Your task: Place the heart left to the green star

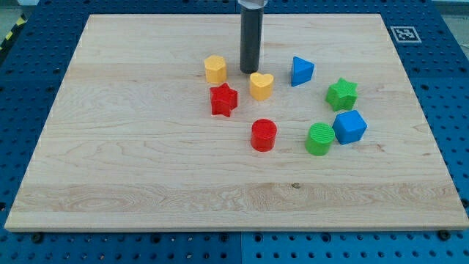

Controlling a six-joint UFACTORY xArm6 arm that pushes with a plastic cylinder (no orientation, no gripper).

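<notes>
The yellow heart [261, 86] lies near the board's upper middle. The green star [342, 94] lies well to its right, with the blue triangle [301, 71] between and a little above them. My tip [250, 71] is down on the board just above and slightly left of the heart, very close to its upper left edge. I cannot tell whether it touches the heart.
A yellow hexagon [215, 69] lies left of my tip. A red star [223, 100] lies below it. A red cylinder [264, 136], a green cylinder [319, 139] and a blue cube [349, 127] lie lower on the wooden board [132, 169].
</notes>
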